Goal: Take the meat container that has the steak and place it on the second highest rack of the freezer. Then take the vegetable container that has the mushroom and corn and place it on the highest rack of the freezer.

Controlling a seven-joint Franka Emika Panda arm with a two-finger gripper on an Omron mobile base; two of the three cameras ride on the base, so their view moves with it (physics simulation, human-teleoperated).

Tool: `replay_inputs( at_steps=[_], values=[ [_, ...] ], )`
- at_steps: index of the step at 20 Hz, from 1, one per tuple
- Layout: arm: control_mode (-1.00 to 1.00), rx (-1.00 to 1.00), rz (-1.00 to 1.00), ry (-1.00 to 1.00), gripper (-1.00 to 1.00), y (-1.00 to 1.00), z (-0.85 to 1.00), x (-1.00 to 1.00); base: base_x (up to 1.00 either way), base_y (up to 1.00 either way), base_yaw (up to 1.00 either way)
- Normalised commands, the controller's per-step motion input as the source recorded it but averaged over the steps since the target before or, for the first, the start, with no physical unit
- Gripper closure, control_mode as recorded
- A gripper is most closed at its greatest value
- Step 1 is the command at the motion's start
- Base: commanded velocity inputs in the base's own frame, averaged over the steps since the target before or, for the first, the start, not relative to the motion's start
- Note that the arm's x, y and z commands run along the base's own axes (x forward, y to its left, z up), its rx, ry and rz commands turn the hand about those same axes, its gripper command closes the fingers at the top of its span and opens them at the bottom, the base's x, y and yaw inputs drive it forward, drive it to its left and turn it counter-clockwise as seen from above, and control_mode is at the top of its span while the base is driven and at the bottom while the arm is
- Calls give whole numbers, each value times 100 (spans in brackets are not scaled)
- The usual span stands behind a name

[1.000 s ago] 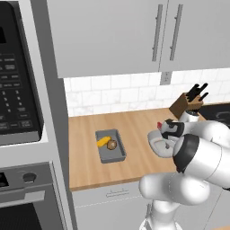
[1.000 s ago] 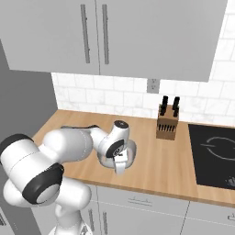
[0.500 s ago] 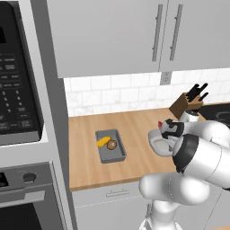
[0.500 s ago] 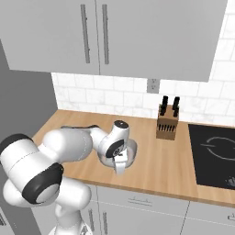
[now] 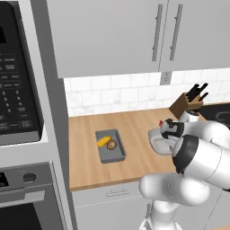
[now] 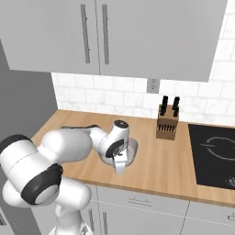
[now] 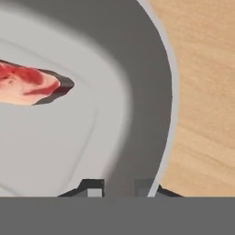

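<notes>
The meat container (image 5: 156, 140) is a pale grey tub on the wooden counter, right of centre. In the hand view its dark rim wall (image 7: 137, 92) curves past the red steak (image 7: 27, 82) lying inside. My gripper (image 7: 120, 189) points down at the tub's near edge (image 6: 132, 155), its two tips set close on either side of the rim wall, shut on it. The vegetable container (image 5: 110, 147), a darker grey tray, sits to the left with a yellow corn cob (image 5: 103, 142) and a brown mushroom (image 5: 112, 144) in it, well apart from the hand.
A knife block (image 6: 166, 124) stands at the back of the counter near the tiled wall. A black cooktop (image 6: 215, 153) lies to the right. A microwave (image 5: 18, 90) and an oven (image 5: 27, 202) fill the tall unit on the left. Wall cabinets (image 6: 114, 36) hang overhead.
The jaws have closed from wide open onto the meat container's rim. The arm and the vegetable container have stayed where they were, while the meat container has shifted a little.
</notes>
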Motion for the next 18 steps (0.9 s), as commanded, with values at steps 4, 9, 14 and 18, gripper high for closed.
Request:
replay_inputs(
  at_steps=[4,9,14,18],
  values=[
    [-100,0,-9,-5,100,18,82,-29,0,0,0],
    [-100,0,-5,0,100,5,99,-47,0,0,0],
    [-100,0,-9,0,100,11,90,-45,0,0,0],
    [-100,-2,-16,0,100,60,92,-23,0,0,0]
  ],
)
